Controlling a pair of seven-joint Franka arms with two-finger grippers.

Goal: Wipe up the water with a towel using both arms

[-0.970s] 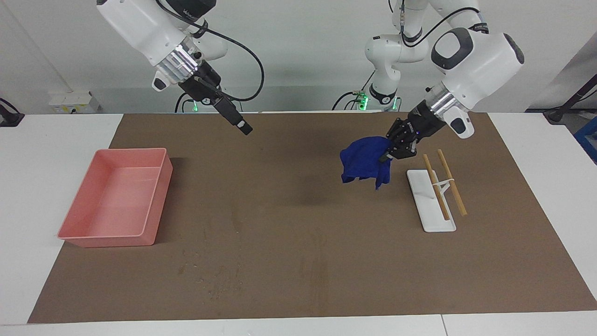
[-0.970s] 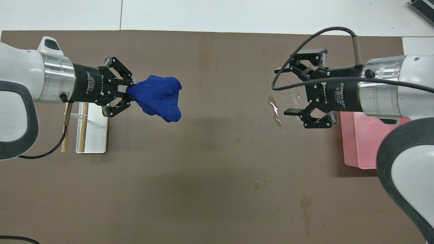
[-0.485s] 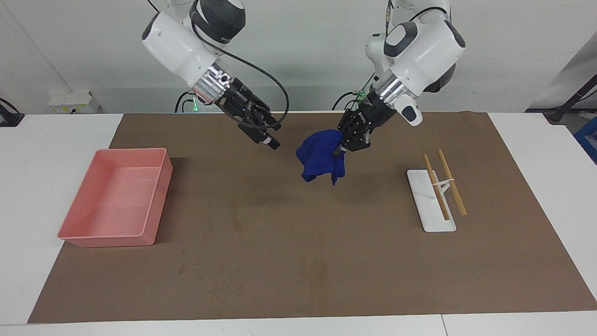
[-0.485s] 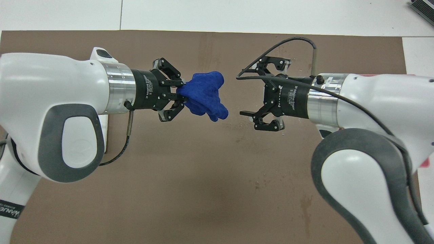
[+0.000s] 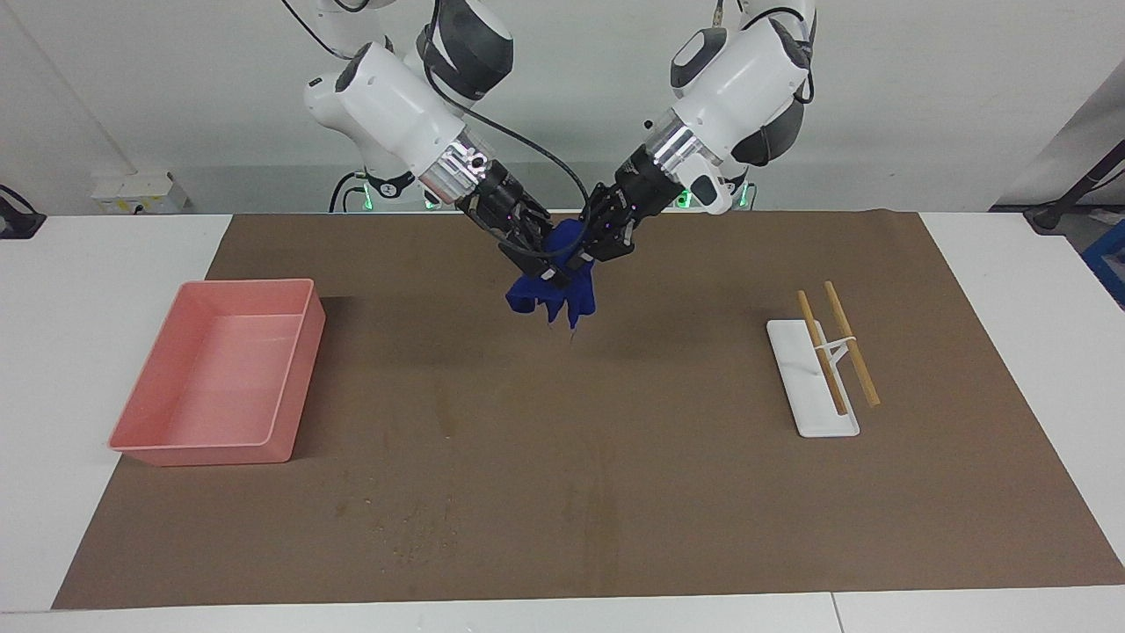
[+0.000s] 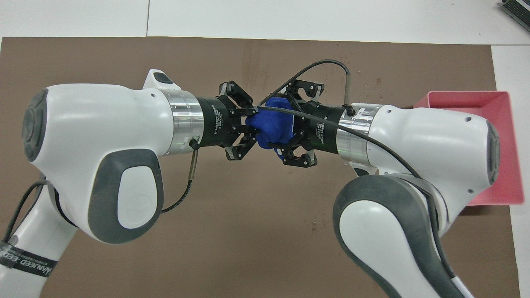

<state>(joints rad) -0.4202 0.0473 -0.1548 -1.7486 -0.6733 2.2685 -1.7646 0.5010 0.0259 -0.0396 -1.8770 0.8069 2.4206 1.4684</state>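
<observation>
Left gripper [image 5: 587, 257] is clamped on the blue towel [image 5: 554, 294], held raised over the mat [image 5: 703, 492] within the spread right gripper [image 5: 549, 264], while the water [image 5: 413, 527] is not yet wiped.

arms [image 6: 103, 124]: big, round, white with grey patches
wrists: shiny silver rings
pincers [image 6: 244, 124]: black, thin bars, white writing
cables: thin, black, loopy

Blue towel [image 5: 554, 294] bunched, hanging in the air over the brown mat's middle, pinched by the left end effector only. Water [image 5: 413, 532]: faint pale specks on the mat, farther from the robots.
</observation>
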